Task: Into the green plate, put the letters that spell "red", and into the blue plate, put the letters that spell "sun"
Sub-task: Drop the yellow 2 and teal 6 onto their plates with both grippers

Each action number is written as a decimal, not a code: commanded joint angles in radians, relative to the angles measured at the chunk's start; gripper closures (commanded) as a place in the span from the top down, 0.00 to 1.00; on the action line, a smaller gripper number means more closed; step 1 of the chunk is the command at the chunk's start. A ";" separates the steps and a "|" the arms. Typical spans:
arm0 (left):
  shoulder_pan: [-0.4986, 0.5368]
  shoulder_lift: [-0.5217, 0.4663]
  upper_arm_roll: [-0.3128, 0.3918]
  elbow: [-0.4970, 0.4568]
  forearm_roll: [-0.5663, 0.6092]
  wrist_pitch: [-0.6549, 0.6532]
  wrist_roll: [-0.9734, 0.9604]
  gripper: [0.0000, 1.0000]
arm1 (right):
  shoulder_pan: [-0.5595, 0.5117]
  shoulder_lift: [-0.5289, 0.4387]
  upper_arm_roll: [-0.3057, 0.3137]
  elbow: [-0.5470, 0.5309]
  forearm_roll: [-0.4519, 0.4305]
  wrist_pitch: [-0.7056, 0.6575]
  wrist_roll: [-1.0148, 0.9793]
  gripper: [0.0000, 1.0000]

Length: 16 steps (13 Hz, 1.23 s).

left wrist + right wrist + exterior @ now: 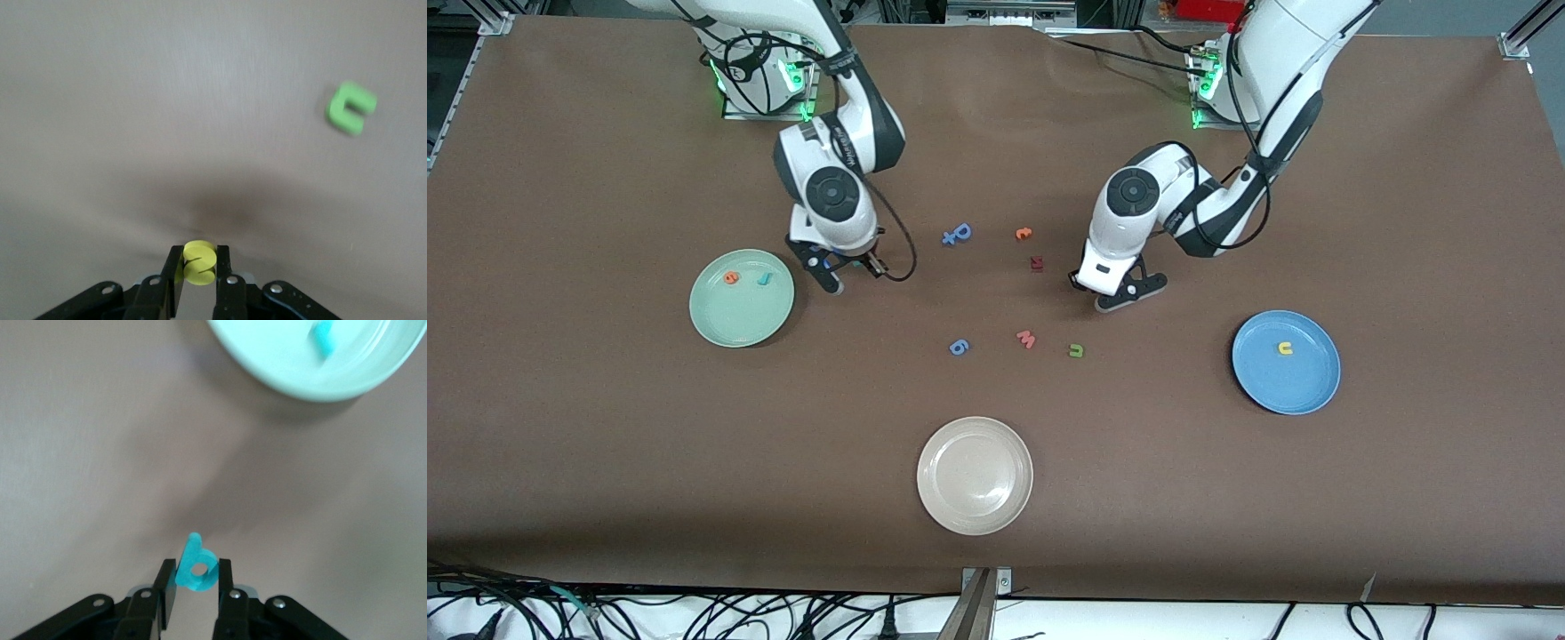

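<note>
Front view: green plate toward the right arm's end of the table, holding orange "e" and thin teal "r". Right gripper just beside that plate's rim, above the table. Blue plate toward the left arm's end, with yellow "u" in it. Left gripper over bare table between the middle letters and the blue plate. Scattered across the middle: blue letter, orange letter, dark red letter, blue "6", pink "w", green "n". Beige plate nearest the camera, nothing in it.

Left wrist view: jaws clamped on yellow "s", pinched between the two fingers above the brown table. Green "n" lying flat, well apart from the gripper.

Right wrist view: jaws closed on teal "d", held upright on edge between the fingers, its stem tilted. Gripper over bare table, near the green plate. Teal "r" lying inside that plate.
</note>
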 commanded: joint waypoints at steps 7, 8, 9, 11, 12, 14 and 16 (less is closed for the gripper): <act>0.386 0.017 -0.001 0.274 -0.111 -0.433 0.846 0.22 | -0.008 0.008 -0.302 0.013 -0.007 -0.083 -0.554 0.06; 0.426 0.035 0.001 0.276 -0.108 -0.430 0.955 0.22 | -0.022 0.025 -0.312 0.013 -0.007 -0.062 -0.591 0.06; 0.455 0.060 0.002 0.288 -0.098 -0.424 0.997 0.22 | -0.032 0.049 -0.312 0.013 -0.007 -0.022 -0.596 0.07; 0.466 0.101 0.004 0.332 -0.055 -0.424 1.017 0.41 | -0.037 0.092 -0.313 0.014 -0.005 0.030 -0.619 0.14; 0.464 0.117 0.004 0.348 -0.026 -0.424 1.055 0.89 | -0.046 0.094 -0.315 0.032 -0.007 0.032 -0.620 0.31; 0.463 0.111 0.002 0.357 -0.036 -0.425 1.048 1.00 | -0.052 0.094 -0.315 0.078 -0.007 0.021 -0.619 0.99; 0.428 0.121 -0.005 0.397 -0.085 -0.425 0.970 1.00 | -0.051 0.088 -0.316 0.121 -0.005 -0.052 -0.620 0.99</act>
